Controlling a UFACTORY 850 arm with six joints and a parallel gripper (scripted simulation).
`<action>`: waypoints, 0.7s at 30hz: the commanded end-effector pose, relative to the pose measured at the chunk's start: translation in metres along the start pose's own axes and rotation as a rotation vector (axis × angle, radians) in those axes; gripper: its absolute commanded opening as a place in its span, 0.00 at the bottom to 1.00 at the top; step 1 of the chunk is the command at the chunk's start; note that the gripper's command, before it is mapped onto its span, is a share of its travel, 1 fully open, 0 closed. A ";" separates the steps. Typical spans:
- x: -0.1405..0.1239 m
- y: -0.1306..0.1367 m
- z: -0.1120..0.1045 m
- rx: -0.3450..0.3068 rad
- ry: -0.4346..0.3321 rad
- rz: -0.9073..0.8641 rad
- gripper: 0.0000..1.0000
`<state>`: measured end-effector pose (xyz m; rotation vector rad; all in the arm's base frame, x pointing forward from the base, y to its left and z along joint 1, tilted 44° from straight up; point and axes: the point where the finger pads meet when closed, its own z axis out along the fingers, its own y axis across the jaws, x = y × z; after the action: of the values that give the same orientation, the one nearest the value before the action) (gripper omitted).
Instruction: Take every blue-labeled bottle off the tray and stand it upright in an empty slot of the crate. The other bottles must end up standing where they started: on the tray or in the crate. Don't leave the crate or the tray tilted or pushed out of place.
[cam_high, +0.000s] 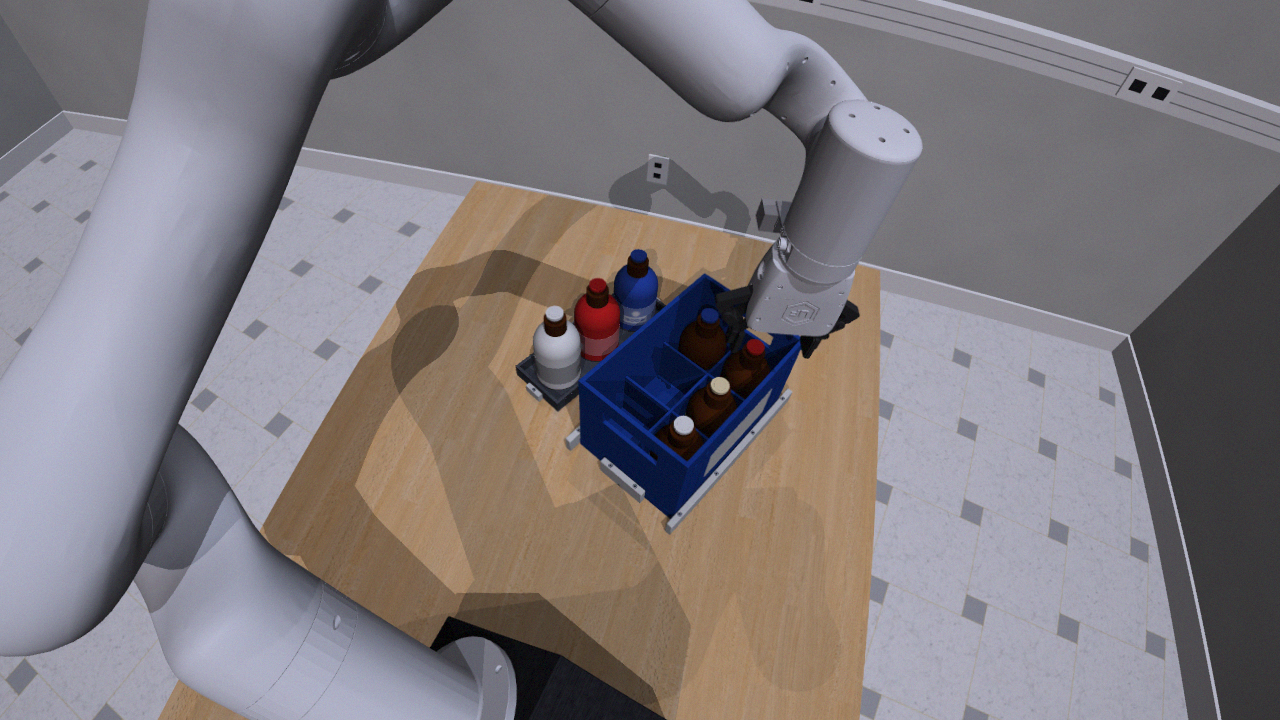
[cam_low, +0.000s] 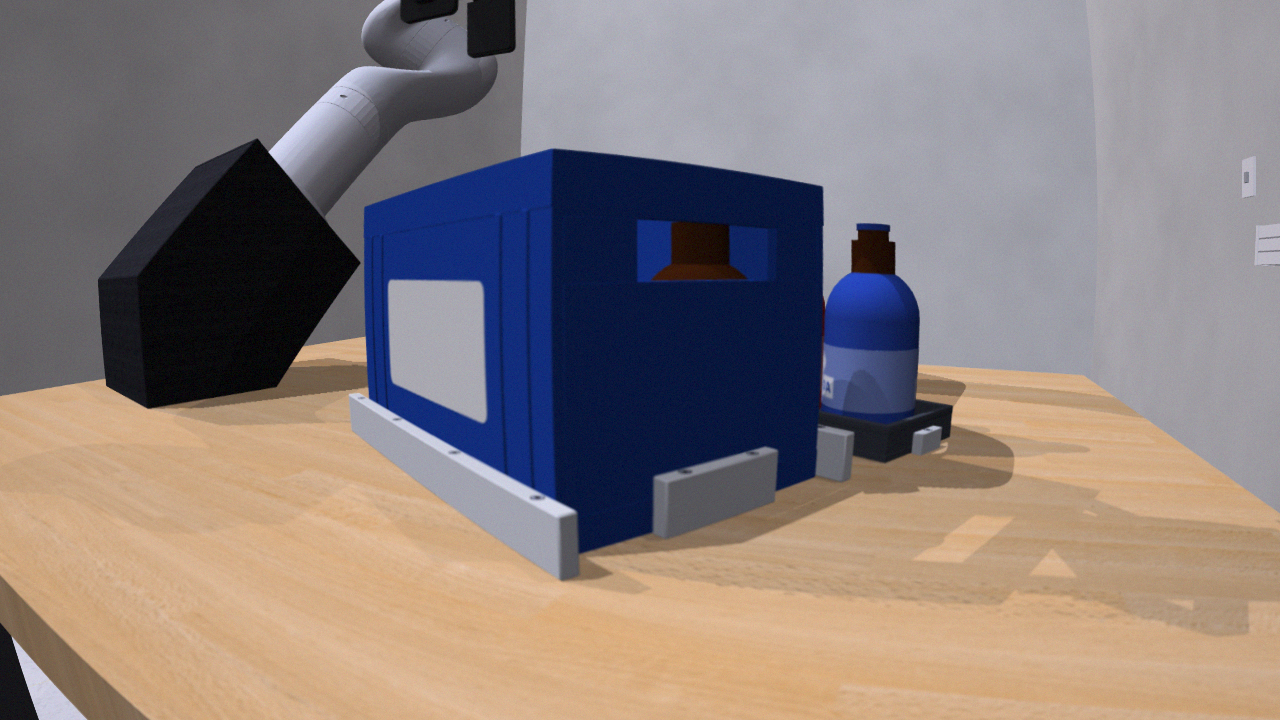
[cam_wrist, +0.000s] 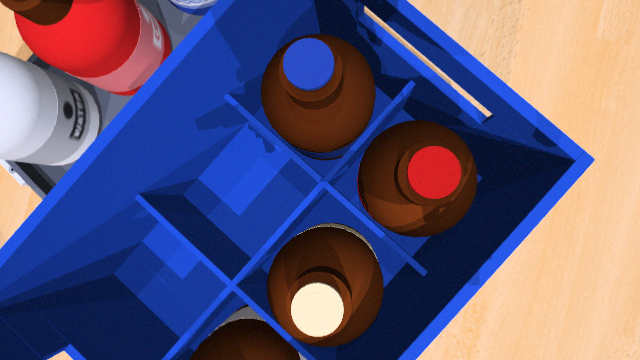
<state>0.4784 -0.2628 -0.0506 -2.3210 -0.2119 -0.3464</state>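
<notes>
A blue-labeled bottle (cam_high: 636, 291) stands on the dark tray (cam_high: 544, 387) beside a red-labeled bottle (cam_high: 597, 319) and a white-labeled bottle (cam_high: 556, 349). It also shows in the exterior view (cam_low: 870, 331). The blue crate (cam_high: 684, 394) sits right of the tray. It holds brown bottles with a blue cap (cam_wrist: 317, 92), a red cap (cam_wrist: 417, 177), a cream cap (cam_wrist: 325, 285) and a white cap (cam_high: 682, 436). Two slots on the tray side (cam_wrist: 225, 185) are empty. My gripper (cam_high: 785, 333) is open and empty, hovering above the crate's far corner near the red-capped bottle. Its fingers do not show in the wrist view.
Grey stop blocks (cam_low: 711, 490) edge the crate and the tray on the wooden table. The arm's black base (cam_low: 223, 277) stands at the table's near end. The table's right edge lies just past the crate.
</notes>
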 end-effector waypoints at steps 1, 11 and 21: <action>0.010 -0.031 0.025 -0.048 -0.032 -0.047 1.00; 0.011 -0.039 0.032 -0.057 -0.043 -0.058 1.00; 0.011 -0.039 0.032 -0.057 -0.043 -0.058 0.00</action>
<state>0.4841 -0.2115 -0.0431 -2.3819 -0.2949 -0.3327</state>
